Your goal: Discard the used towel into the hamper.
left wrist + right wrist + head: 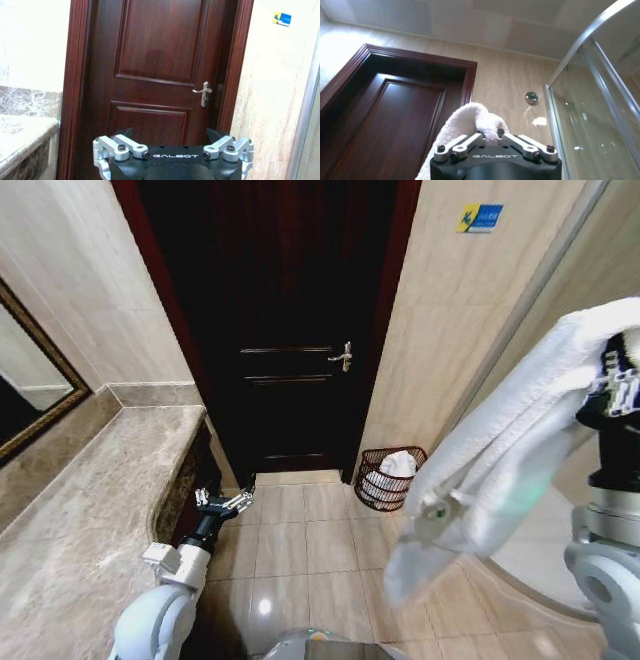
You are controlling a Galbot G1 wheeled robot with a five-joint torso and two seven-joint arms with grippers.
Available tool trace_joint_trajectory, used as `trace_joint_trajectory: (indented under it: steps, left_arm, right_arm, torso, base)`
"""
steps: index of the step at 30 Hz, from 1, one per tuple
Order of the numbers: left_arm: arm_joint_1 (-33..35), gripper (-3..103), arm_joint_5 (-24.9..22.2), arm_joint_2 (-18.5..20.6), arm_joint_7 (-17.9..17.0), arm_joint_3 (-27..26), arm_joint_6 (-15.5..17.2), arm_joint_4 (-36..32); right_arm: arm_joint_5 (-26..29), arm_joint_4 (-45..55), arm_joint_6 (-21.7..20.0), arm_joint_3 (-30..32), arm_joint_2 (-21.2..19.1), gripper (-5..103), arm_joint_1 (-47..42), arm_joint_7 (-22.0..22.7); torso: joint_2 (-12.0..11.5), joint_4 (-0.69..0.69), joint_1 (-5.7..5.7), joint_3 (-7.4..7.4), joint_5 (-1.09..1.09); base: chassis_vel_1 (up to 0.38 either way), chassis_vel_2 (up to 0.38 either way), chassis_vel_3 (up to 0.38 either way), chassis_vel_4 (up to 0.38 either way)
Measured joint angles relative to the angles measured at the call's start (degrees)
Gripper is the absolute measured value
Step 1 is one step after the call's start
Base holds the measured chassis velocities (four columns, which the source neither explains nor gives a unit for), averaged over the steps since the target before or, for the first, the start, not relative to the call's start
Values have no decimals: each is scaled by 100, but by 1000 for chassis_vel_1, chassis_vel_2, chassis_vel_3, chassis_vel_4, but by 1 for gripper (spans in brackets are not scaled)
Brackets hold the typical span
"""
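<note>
Head view: I see the right pincer [612,370] at the right edge, clamped on the white towel [500,450], which drapes down toward lower centre. The hamper [390,477] sits on the floor tiles right of centre, beside the dark door [290,330], with white cloth already inside. Left pincer [224,502] hangs low, lower left, by the worktop [90,520]. Left wrist view: fingers spread wide, holding nothing, facing the door. Right wrist view: fingers pinched on a towel fold, bottom centre.

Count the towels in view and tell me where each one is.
2. One white towel hangs from the raised right gripper. Another white towel lies in the hamper on the floor by the door; more may be hidden underneath it.
</note>
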Motion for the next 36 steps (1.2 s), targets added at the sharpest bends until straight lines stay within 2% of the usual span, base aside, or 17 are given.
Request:
trace_joint_trajectory:
  steps: [14,26,30,36]
  left_arm:
    - [0,99,0,0,0,0,0,0]
    - [0,99,0,-1,0,1,0,0]
    - [0,99,0,0,0,0,0,0]
    - [0,99,0,1,-1,0,0,0]
  right_arm:
    - [0,1,0,0,0,4,0,-1]
    - [0,0,0,0,0,4,0,1]
    - [0,0,0,0,0,4,0,1]
    - [0,0,0,0,0,4,0,1]
  torso:
    - [0,0,0,0,-1]
    - [0,-2,0,0,4]
    - [0,1,0,0,-4]
    - [13,3,5,6,-1]
  base:
    - [-8,-4,10,9]
    - [-111,-101,102,99]
    - [9,14,-13,0]
    - [15,29,-19,-15]
